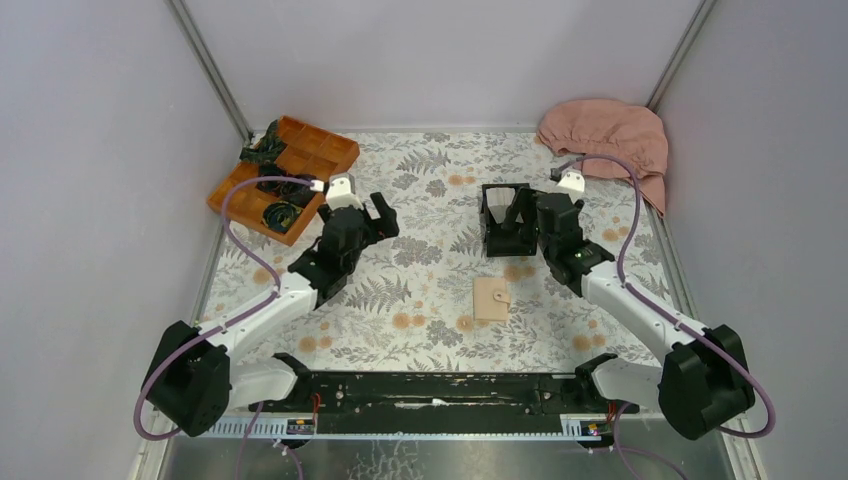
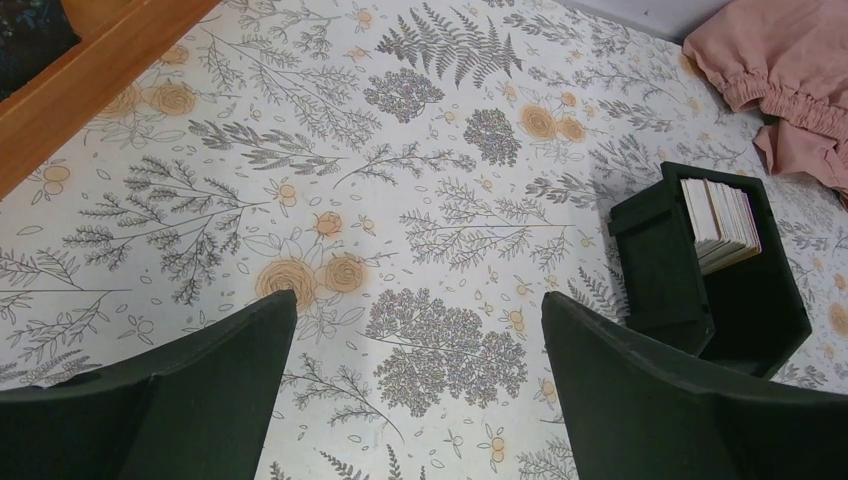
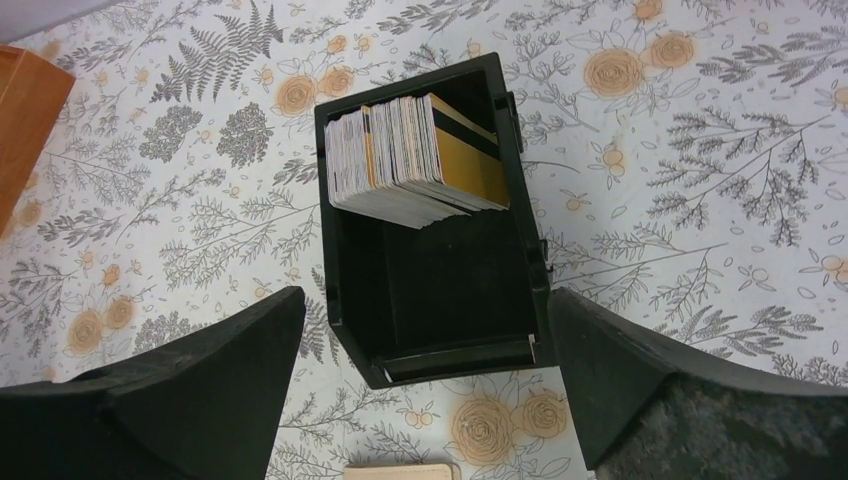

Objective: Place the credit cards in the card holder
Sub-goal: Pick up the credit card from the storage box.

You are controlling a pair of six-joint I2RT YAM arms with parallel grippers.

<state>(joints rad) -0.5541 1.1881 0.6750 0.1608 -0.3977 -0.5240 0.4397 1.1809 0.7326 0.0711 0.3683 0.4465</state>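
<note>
Hidden/unclear first: from the top cam we can't make out the credit cards [image 3: 415, 158] well. They sit down inside the black box [image 1: 503, 222] w/ the right arm [image 1: 610, 290] crowding its right side, so only the wrist cams show them clearly. They stand on edge, packed tight, so we can't count them: a thick stack, mostly pale edges, the front one gold w/ a black band. In right wrist view the card holder [image 1: 491, 298] is cut off by the bottom edge, just a tan sliver. The top cam shows it whole, folded shut, flat on the surface [image 1: 420, 300], small tab on its right edge. Stuff in the orange tray [image 1: 285, 175] is dark and tangled, can't tell what. Counts: 1 card holder, 1 black box, 1 orange tray, 1 pink cloth [image 1: 610, 135], 2 arms. Right jaws are wide open, gripping nothing; the box lies between and ahead of the two fingers [image 3: 200, 400], cards at its far end, touching neither finger. The card holder lies just on the bases' side of the box, apart from it, near the right jaws but not between them. Left jaws, on the left arm [image 1: 290, 290], are also wide open and empty, over bare floral surface. The box w/ cards shows off to their right, well apart. Tray at back-left corner, cloth at back-right.
</note>
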